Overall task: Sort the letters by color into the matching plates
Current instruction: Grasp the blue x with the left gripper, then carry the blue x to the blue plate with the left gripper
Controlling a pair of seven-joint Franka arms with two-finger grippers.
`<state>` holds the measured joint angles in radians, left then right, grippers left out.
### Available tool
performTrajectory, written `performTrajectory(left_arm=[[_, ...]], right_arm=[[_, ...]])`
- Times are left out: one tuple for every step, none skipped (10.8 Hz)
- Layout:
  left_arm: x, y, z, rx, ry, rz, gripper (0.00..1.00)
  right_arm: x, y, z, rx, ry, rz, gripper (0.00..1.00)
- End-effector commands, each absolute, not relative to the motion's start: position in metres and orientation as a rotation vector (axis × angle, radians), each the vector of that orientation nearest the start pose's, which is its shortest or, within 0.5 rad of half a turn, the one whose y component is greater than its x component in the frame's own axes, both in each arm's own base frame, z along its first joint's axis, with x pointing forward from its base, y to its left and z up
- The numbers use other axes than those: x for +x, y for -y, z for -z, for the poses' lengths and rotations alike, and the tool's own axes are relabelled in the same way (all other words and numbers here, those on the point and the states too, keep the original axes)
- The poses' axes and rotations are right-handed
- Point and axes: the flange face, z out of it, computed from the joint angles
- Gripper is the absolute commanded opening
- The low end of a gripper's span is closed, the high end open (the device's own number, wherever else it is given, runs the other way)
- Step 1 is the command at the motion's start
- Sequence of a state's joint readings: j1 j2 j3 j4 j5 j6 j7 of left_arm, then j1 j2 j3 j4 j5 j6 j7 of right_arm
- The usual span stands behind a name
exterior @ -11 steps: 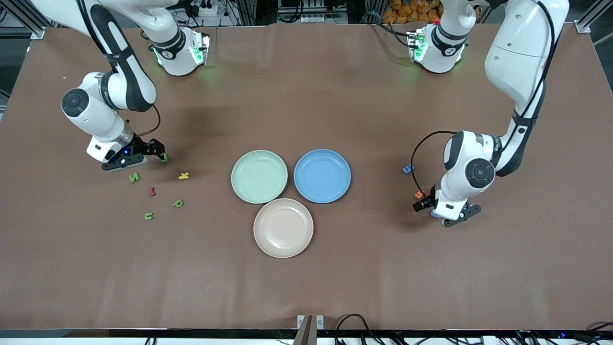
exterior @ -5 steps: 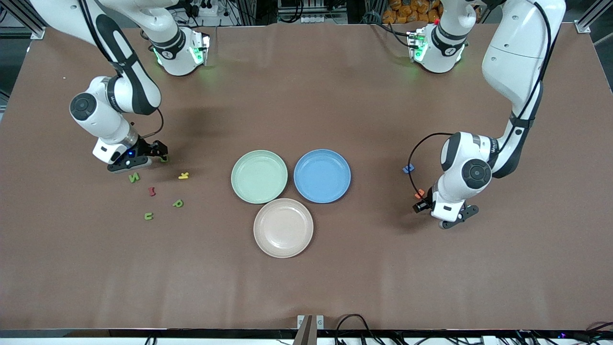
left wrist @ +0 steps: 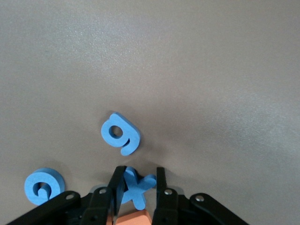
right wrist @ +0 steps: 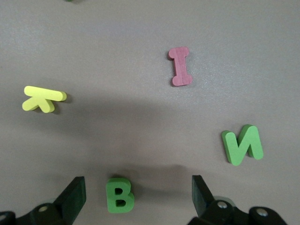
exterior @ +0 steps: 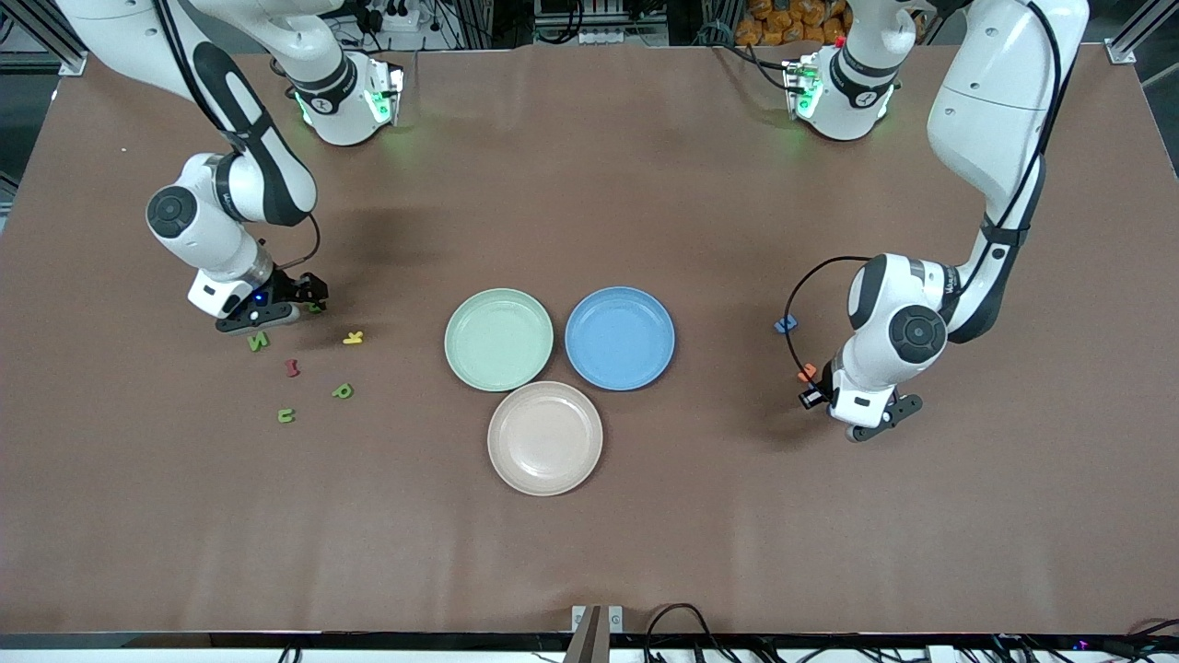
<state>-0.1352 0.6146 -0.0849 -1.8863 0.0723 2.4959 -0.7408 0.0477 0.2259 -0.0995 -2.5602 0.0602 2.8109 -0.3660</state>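
Fingers of the left gripper (left wrist: pixel 136 187) are clamping a small blue foam letter X (left wrist: pixel 135 188), low over the brown table surface (exterior: pixel 589 534) at the left arm's end. A blue foam letter g (left wrist: pixel 120 133) and a blue foam ring-shaped piece (left wrist: pixel 44 186) are lying just beside it, apart from each other. An orange foam piece (left wrist: pixel 133 218) is showing beneath the fingers. In the front view, another blue piece (exterior: pixel 785 323) is lying farther from the front camera than the orange piece (exterior: pixel 807 372).

The right gripper (right wrist: pixel 136 194) is sitting low over a green foam letter B (right wrist: pixel 120 194) with its fingers spread wide, 1 on each side, not touching it. A green foam letter N (right wrist: pixel 243 145), a pink foam letter I (right wrist: pixel 180 66) and a yellow foam letter K (right wrist: pixel 41 98) are lying nearby. 2 more green pieces (exterior: pixel 342 390) (exterior: pixel 285 415) are lying nearer the front camera.

The round pale mint green plastic plate (exterior: pixel 498 338) and the round bright blue plastic plate (exterior: pixel 619 337) are sitting side by side mid-table, both holding nothing, with a round beige-pink plate (exterior: pixel 544 437) nearer the front camera
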Motion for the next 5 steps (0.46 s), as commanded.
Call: performTrajectory(left_arm=[[0.622,0.146,-0.192,-3.045,0.742,0.047,0.00],[0.620,0.157,-0.194,-3.053,0.716,0.051,0.00],[0.618,0.169,-0.196,-3.053,0.726,0.056,0.00],[0.616,0.180,-0.198,-3.050,0.750,0.062,0.00],[0.615,0.194,-0.201,-3.045,0.777,0.067,0.00]], right_arm=[[0.444,0.029,-0.181,-3.121,0.427,0.034,1.00],[0.443,0.029,-0.180,-3.121,0.420,0.032,1.00],[0.441,0.028,-0.177,-3.120,0.415,0.018,1.00],[0.439,0.027,-0.176,-3.119,0.415,0.011,1.00],[0.437,0.025,-0.174,-3.116,0.419,0.004,1.00]])
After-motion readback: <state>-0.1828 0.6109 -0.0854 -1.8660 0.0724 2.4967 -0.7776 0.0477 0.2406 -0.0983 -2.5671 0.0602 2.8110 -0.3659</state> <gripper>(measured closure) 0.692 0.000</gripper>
